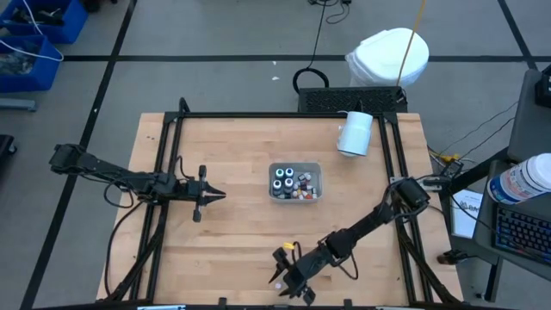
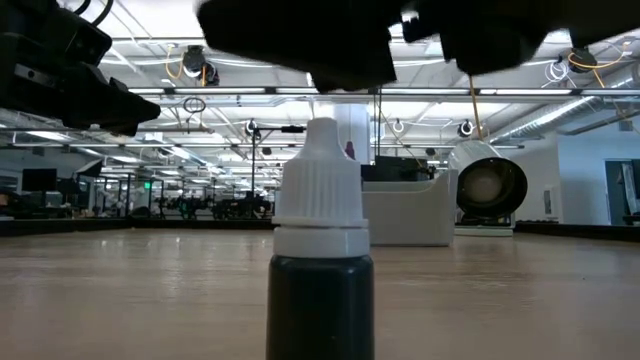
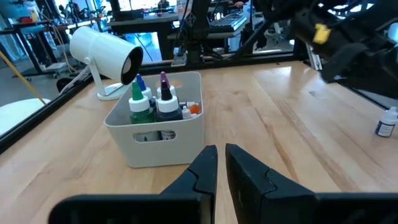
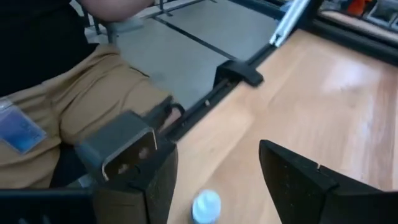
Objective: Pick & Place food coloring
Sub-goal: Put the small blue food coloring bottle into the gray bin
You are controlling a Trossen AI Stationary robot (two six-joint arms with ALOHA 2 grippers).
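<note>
Left arm: extended low across the table's left side, wrist level. Left gripper (image 1: 215, 195) points toward the table centre, fingers nearly together. Right arm: reaches diagonally toward the front edge. Right gripper (image 1: 286, 280) sits low, fingers spread wide.

Low view: bottle (image 2: 321, 260) base cut off by frame bottom; right end effector (image 2: 400, 40) above it just a dark blur. High view: same bottle barely visible at that end effector. Tray (image 1: 295, 182) contents too small to count. Right wrist: person (image 4: 62, 93) cropped to torso.
</note>
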